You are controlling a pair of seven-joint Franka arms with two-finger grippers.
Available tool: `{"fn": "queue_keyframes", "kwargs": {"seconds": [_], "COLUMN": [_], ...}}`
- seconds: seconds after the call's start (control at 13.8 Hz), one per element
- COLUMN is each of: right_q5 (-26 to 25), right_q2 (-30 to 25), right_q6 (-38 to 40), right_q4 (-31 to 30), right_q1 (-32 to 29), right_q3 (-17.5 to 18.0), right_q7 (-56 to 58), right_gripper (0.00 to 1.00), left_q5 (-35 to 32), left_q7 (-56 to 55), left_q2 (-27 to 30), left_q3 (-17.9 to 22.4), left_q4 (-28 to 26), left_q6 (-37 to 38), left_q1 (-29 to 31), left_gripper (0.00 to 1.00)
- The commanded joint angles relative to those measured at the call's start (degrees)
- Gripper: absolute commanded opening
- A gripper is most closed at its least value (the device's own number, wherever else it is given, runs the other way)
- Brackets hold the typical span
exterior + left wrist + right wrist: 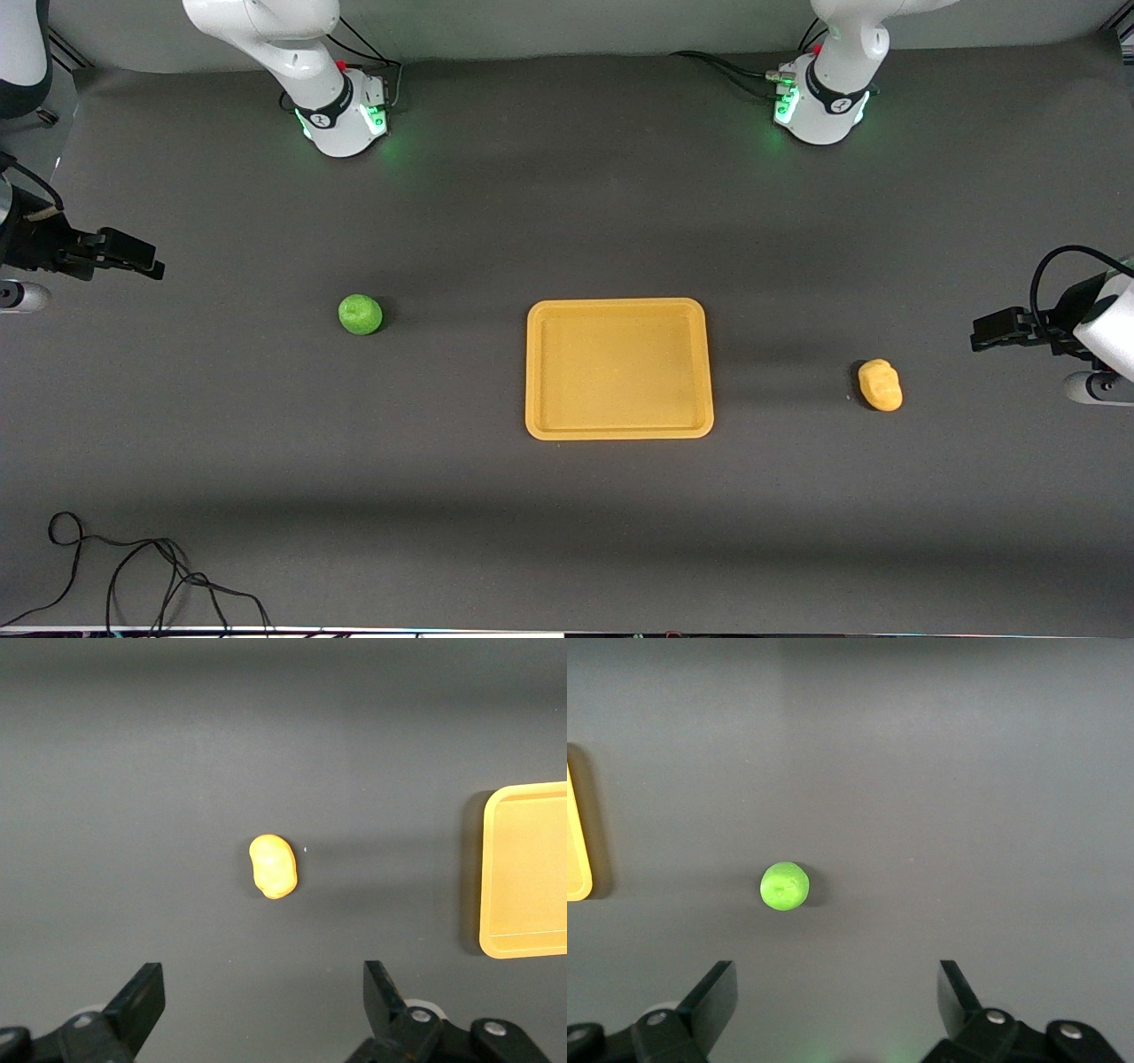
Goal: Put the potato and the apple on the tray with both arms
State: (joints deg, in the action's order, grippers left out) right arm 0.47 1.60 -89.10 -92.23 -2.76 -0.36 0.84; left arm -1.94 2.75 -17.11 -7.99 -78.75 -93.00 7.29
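Note:
The orange-yellow tray (618, 432) lies empty in the middle of the dark table. The green apple (360, 315) sits on the table toward the right arm's end. The yellow-orange potato (880, 385) lies toward the left arm's end, a little nearer the front camera. My left gripper (979, 333) hangs open and empty high over the table's edge by the potato; its wrist view shows the potato (273, 866) and the tray's end (528, 868). My right gripper (151, 262) hangs open and empty high over the other edge; its wrist view shows the apple (784, 886).
The two arm bases (344, 115) (819, 106) stand along the table's edge farthest from the front camera. A loose black cable (133, 576) lies at the near edge toward the right arm's end.

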Motion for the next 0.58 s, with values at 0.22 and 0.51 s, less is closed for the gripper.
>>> {"fn": "queue_keyframes", "kwargs": {"seconds": [0.22, 0.51], "right_q5": [-0.03, 0.05], "right_q2": [-0.37, -0.46], "right_q6": [0.77, 1.83], "right_q4": [0.30, -0.14], "right_q1": [-0.66, -0.66], "right_q3": [0.54, 0.54], "right_q7": [0.57, 0.48], "right_gripper": [1.00, 1.00], "left_q5": [0.27, 0.27], "left_q7": [-0.91, -0.91], "left_q2": [-0.90, -0.90], "left_q3": [0.25, 0.25], "left_q4": [1.84, 1.84], "left_q6": [0.80, 0.80], "left_q1": [-0.61, -0.61], "left_gripper": [1.00, 1.00]}}
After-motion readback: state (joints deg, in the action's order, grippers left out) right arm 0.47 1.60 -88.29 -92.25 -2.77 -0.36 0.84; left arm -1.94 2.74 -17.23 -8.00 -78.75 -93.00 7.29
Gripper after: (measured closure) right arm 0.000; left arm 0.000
